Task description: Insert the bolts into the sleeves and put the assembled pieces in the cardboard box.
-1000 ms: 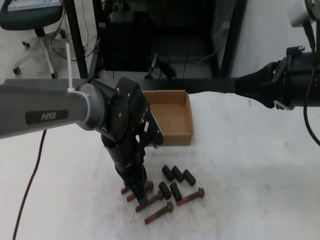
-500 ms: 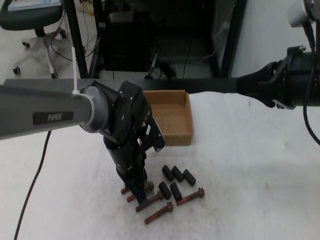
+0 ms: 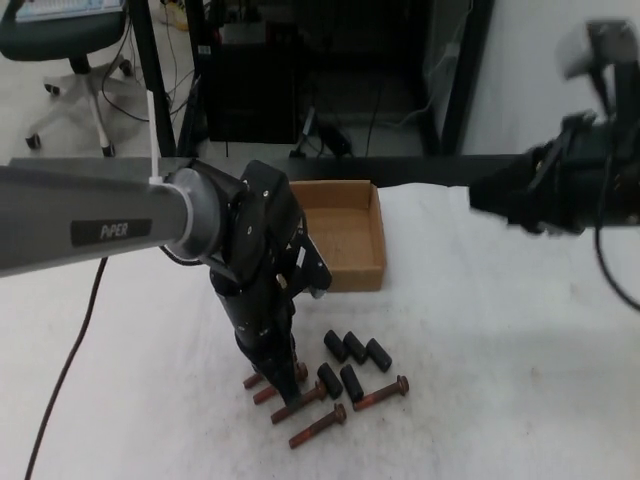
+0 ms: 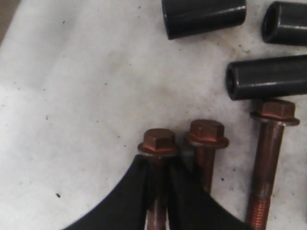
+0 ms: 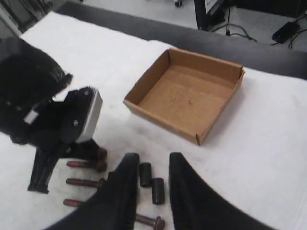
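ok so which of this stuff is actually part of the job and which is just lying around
Part of the job:
- rusty bolts
- black sleeves
- cardboard box
- left pincer, shut on one bolt
- right pincer, open above the bench

Just lying about:
- office chair
- black cable on the white bench cover
- dark rack behind

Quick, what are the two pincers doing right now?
Left pincer: closed on a rusty brown metal bolt.
Right pincer: open, holding nothing.
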Robot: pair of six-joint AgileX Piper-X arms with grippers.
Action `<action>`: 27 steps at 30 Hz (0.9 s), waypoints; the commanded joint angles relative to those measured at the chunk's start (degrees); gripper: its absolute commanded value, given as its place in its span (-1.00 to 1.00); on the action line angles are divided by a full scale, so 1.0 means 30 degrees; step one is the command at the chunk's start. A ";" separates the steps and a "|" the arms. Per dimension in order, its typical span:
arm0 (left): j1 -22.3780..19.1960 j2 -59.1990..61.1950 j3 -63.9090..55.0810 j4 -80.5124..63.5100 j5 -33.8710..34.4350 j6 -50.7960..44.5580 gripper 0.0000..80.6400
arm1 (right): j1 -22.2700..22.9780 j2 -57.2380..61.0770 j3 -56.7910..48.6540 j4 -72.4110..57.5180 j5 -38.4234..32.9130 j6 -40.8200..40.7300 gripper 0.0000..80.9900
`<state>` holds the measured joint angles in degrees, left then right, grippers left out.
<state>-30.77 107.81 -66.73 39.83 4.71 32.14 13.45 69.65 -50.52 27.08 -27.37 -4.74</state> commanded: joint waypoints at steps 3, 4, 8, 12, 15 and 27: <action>-0.0027 -0.1509 -0.1839 0.0251 -0.0938 -0.1085 -0.99 | 0.0914 0.1756 -0.0122 -0.0019 -0.0279 -0.0641 -0.44; 0.0031 -0.1825 -0.2129 0.0251 -0.1173 -0.1085 -0.99 | 0.1229 0.2289 -0.0122 -0.0275 -0.0279 -0.0641 -0.44; 0.0440 -0.3469 -0.3279 0.0402 -0.2693 -0.1081 -0.99 | 0.2351 0.4350 -0.0160 -0.0817 -0.0118 -0.0641 -0.44; 0.1351 -0.5578 -0.4054 0.1013 -0.4156 -0.1506 -0.99 | 0.3198 0.6518 -0.0335 -0.0816 0.0230 -0.1157 -0.44; 0.2430 -0.7433 -0.4210 0.1083 -0.4268 -0.2731 -0.99 | 0.3579 0.7751 -0.0681 -0.0773 0.0401 -0.1731 -0.44; 0.5745 -1.4244 -0.4210 0.1043 0.3063 -0.7359 -0.99 | 0.3700 0.9805 -0.5047 0.5084 0.4112 -0.8191 -0.44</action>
<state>-13.70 64.37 -79.03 42.94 12.68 10.71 24.38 99.38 -64.08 39.43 -16.02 -26.26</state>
